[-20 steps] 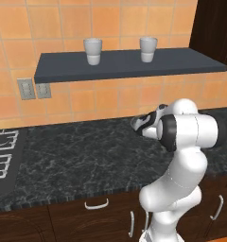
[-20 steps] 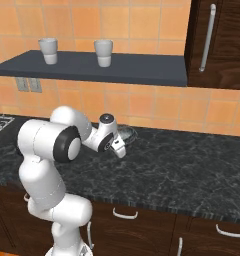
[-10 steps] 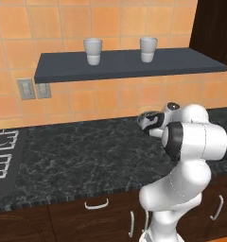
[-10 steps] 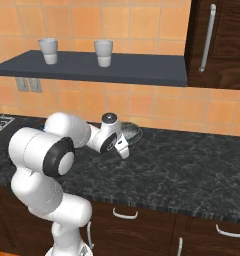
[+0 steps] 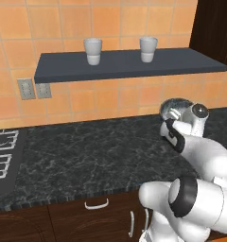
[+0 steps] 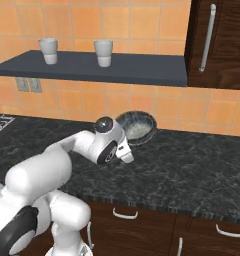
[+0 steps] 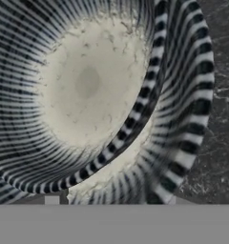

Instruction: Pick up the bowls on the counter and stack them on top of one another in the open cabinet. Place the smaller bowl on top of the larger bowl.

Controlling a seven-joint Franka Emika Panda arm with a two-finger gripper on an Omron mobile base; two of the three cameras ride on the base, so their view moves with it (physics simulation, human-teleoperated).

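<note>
In the hand view a bowl with a dark striped rim and pale speckled inside (image 7: 88, 86) lies close below my gripper (image 7: 111, 200). A wider matching rim (image 7: 190, 95) curves around it on the right, so the smaller bowl seems to sit in or over the larger; I cannot tell which. My fingertips (image 7: 52, 200) are at the bottom edge, closed on a bowl's rim. From the base, one bowl (image 6: 137, 125) (image 5: 174, 108) shows held up off the black veined counter (image 6: 192, 170) near the tiled wall, just behind my gripper (image 6: 126, 150). The slate-blue shelf (image 6: 142, 75) hangs above.
Two white cups (image 6: 48, 50) (image 6: 103, 52) stand on the left half of the shelf. A dark brown cabinet door with a silver handle (image 6: 207, 37) closes off the right. A stove grate (image 5: 2, 156) lies at the counter's left end, wall outlets (image 5: 32, 89) above it.
My elbow and upper arm have swung down and toward the cameras. The hand has stayed at the bowl by the wall, and the bowl has been lifted with it.
</note>
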